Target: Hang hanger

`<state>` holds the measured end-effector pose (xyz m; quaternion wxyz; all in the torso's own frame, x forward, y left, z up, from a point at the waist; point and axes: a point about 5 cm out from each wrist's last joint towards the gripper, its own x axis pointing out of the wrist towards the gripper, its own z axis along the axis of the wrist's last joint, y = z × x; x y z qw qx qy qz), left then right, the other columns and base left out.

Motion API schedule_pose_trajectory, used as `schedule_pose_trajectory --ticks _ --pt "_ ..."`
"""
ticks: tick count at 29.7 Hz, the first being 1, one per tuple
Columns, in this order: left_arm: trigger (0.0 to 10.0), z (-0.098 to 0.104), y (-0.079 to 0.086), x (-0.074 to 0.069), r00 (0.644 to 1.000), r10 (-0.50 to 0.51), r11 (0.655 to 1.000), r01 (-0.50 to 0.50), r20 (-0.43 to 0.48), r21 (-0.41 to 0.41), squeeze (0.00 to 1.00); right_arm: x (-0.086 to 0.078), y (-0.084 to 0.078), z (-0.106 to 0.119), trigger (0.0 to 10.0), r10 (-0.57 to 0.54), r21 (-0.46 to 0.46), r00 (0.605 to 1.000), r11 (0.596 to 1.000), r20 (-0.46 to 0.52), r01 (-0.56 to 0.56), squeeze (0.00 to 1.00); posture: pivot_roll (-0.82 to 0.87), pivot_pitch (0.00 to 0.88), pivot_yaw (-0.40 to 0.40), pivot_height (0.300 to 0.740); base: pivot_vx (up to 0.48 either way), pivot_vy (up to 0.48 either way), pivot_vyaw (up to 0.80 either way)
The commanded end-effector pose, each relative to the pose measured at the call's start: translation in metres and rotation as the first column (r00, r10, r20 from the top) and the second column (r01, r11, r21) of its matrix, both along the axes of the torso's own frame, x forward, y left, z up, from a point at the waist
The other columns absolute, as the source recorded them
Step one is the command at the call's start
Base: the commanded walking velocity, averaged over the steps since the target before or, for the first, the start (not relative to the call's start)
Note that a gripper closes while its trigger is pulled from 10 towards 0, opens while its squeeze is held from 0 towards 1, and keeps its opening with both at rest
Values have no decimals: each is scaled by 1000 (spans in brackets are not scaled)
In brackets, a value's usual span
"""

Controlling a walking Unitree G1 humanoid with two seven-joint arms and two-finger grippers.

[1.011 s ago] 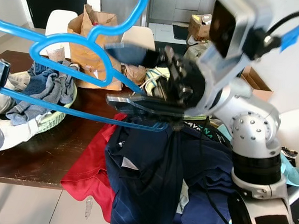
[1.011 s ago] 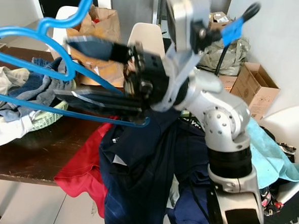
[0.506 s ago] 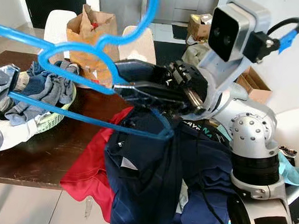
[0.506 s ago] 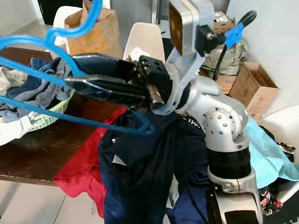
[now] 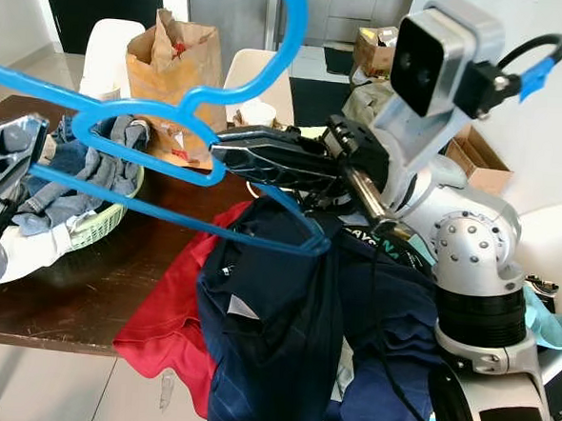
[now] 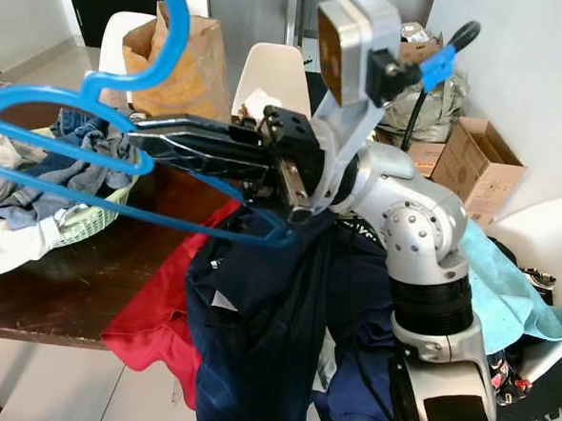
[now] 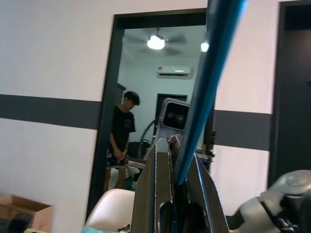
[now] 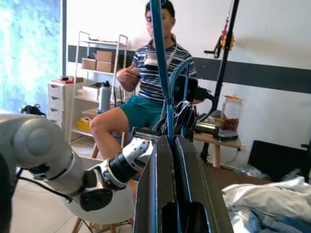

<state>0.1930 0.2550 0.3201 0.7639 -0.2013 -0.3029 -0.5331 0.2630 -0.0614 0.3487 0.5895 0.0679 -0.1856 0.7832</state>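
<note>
1. Your right gripper (image 5: 229, 156) now has its two long black fingers pressed together on the sloping arm of the blue plastic hanger (image 5: 187, 105). A second ago those fingers stood apart around it, so the clamp has just been made.
2. Your left gripper (image 5: 0, 160), at the far left edge, pinches the other end of the hanger; the left wrist view shows the blue bar seated between closed fingers.
3. The hanger is held in the air between both arms, above the dark wooden table (image 5: 86, 284), its hook rising past the top of the head view. It has stayed in about the same place since the earlier pictures.
4. The dark navy shirt (image 5: 275, 315) lies behind the hanger's right end, over the red garment (image 5: 165, 318).
5. Judgement: the hanger is secured at both ends and ready to carry. No rail is seen yet.
</note>
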Motion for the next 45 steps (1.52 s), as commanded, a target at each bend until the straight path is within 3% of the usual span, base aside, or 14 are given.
schedule_pose_trajectory --ticks 1,3,4,5,7,8,22,23,24,30,31,33,44,45 --pt "4000 -1 0 3 1000 19 1000 -19 -1 -14 0 5 4 -5 0 -36 -41 999 999 -3 36 0 25 11 -15 740 0 0 0" --pt "4000 -1 0 3 1000 19 1000 -19 -1 -14 0 5 4 -5 0 -36 -41 999 999 -3 36 0 25 11 -15 740 0 0 0" --pt "10000 -3 0 6 999 39 999 -39 -18 -27 0 10 4 -6 0 -82 -48 997 996 -9 81 0 24 12 -14 740 0 0 0" --pt "10000 -4 1 8 998 58 998 -59 -32 -35 667 17 4 -8 0 -135 -56 991 990 -19 133 0 25 14 -13 740 0 0 0" --pt "10000 -4 1 8 998 58 998 -59 -32 -35 667 17 4 -8 0 -135 -56 991 990 -19 133 0 25 14 -13 740 0 0 0" --pt "10000 -4 3 10 996 79 996 -81 -40 -46 1000 23 3 -10 0 -187 -63 982 981 -31 184 0 25 14 -13 740 0 0 0" --pt "10000 -2 14 17 978 201 975 -205 -49 -85 1000 38 6 -14 0 -332 -96 941 940 -59 326 0 29 25 -11 740 0 0 0" --pt "7882 -2 15 17 979 198 975 -201 -46 -90 1000 36 6 -14 0 -314 -92 948 947 -52 309 0 29 25 -11 740 0 0 0" --pt "1294 0 15 16 982 188 977 -190 -37 -97 1000 32 6 -13 0 -290 -84 956 955 -40 286 0 29 26 -12 740 0 0 0" --pt "0 2 13 12 988 152 983 -153 -21 -99 976 23 7 -11 510 -227 -61 974 972 -26 225 0 29 26 -13 740 0 0 0" --pt "0 2 11 11 991 134 986 -135 -18 -96 357 21 7 -10 824 -212 -55 977 976 -23 211 0 30 27 -15 740 0 0 0" --pt "0 2 10 10 992 124 988 -125 -16 -94 20 20 7 -10 824 -202 -51 979 978 -20 201 0 29 27 -16 740 0 0 0" --pt "0 4 12 5 994 110 989 -109 3 -101 0 15 7 -9 667 -174 -65 985 983 7 174 0 27 28 -19 740 0 0 0" --pt "0 4 14 4 994 110 989 -108 7 -103 0 15 8 -11 2549 -179 -74 984 981 10 180 0 27 28 -19 740 0 0 0"
